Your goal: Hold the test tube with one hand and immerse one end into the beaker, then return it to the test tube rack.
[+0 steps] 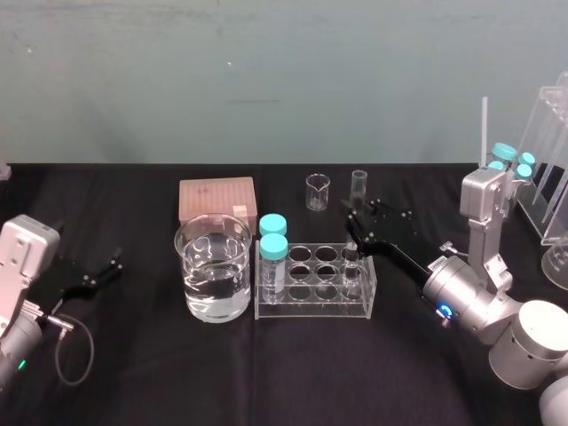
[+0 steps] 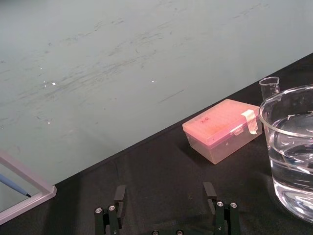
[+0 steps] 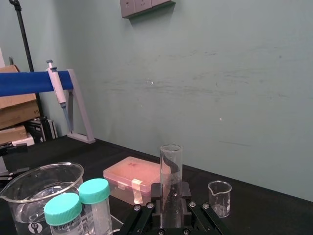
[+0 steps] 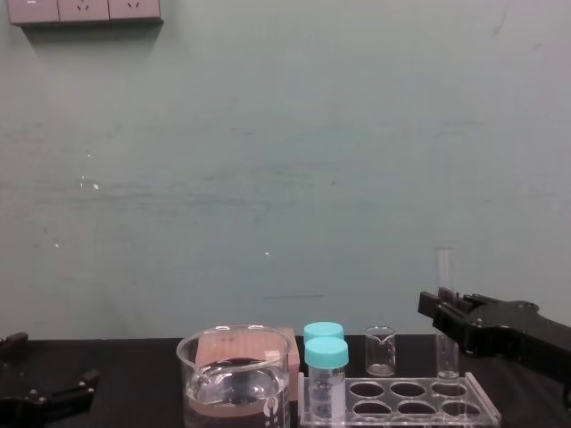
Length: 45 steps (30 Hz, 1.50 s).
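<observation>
Test tube (image 3: 170,161) stands upright in the clear plastic rack's (image 1: 315,306) right-end column. Right gripper (image 3: 170,190) pinches it, hiding part of its middle. Wide glass beaker (image 1: 213,266) sits left of rack. Left gripper (image 2: 165,205) parked far left, fingers spread.

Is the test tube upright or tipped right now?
Upright: the test tube stands vertical in the test tube rack, right claw closed around it.
</observation>
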### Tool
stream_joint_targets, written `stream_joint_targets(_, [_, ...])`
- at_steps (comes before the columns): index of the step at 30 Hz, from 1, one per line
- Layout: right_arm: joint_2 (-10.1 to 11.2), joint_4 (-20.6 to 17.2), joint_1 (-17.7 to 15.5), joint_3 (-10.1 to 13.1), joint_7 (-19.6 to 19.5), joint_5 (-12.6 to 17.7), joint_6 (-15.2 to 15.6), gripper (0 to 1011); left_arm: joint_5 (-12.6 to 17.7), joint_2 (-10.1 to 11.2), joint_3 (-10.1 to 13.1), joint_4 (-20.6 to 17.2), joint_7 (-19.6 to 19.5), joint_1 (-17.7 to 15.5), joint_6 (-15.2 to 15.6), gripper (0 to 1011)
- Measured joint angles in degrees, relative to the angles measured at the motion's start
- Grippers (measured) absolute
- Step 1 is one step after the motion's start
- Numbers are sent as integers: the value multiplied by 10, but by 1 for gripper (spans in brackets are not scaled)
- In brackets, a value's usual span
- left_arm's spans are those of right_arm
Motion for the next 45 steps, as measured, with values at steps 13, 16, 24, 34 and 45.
stream_joint_targets(13, [0, 0, 0, 1, 0, 1, 0, 478, 0, 0, 0, 0, 0, 0, 0, 1000])
stream_joint_targets(16, [0, 0, 0, 1, 0, 1, -1, 575, 0, 0, 0, 0, 0, 0, 0, 1000])
stream_joint_targets(24, [0, -4, -1, 3, 1, 5, -2, 852, 0, 0, 0, 0, 0, 0, 0, 1000])
stream_joint_targets(34, [24, -117, -61, 46, -30, 21, -15, 1000, 0, 0, 0, 0, 0, 0, 0, 1000])
stream_joint_targets(45, [37, -155, -135, 120, -142, -28, -16, 1000, 0, 0, 0, 0, 0, 0, 0, 1000])
